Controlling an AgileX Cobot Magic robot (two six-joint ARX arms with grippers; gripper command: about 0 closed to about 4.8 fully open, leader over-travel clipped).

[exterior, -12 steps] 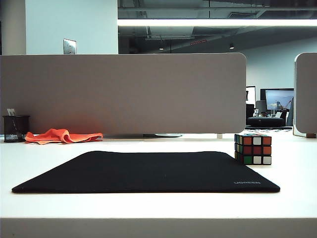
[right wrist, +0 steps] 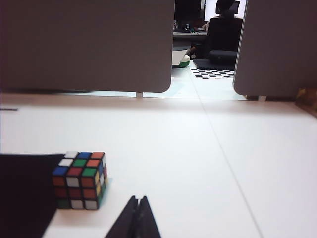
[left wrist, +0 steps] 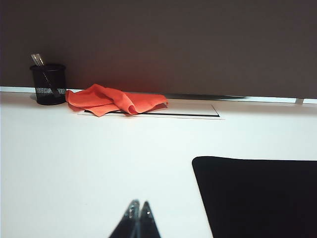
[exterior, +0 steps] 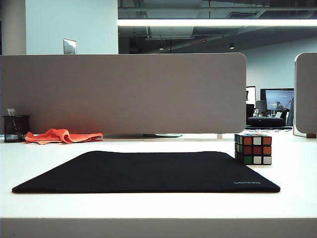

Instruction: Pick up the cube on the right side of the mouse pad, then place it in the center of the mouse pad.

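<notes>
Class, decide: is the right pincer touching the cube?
Apart. The right wrist view shows the shut right pincer with bare white table between it and the cube.

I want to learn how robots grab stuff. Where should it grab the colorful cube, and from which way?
Probably from above, pinching two opposite flat sides of the cube. It sits square on the table, its top is uncovered, and it stands right at the mouse pad's right edge. The right gripper, now shut, is nearest and must open first. The left gripper is also shut.

One cube (exterior: 253,148); one mouse pad (exterior: 148,171); one orange cloth (exterior: 62,135); one pen cup (exterior: 16,128), perhaps two pens inside.
</notes>
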